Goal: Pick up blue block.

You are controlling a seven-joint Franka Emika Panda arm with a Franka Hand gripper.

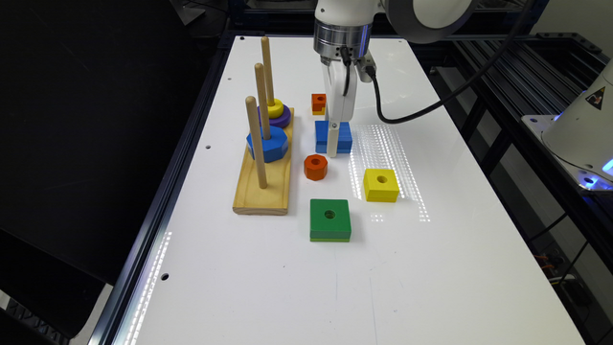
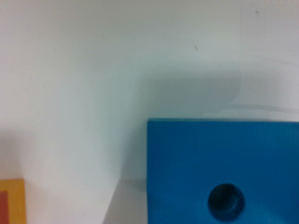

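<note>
Tool (image 1: 333,143) down at blue block (image 1: 342,135) on white worktop (image 1: 431,268); grip state unclear. Orange octagon (image 1: 315,166) just beside tool.

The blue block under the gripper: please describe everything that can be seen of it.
The blue block is a flat square piece, painted blue, with a round hole in its top, seen in the wrist view. It lies flat on the white table, beside the wooden peg base. The gripper reaches down across its near side.
</note>
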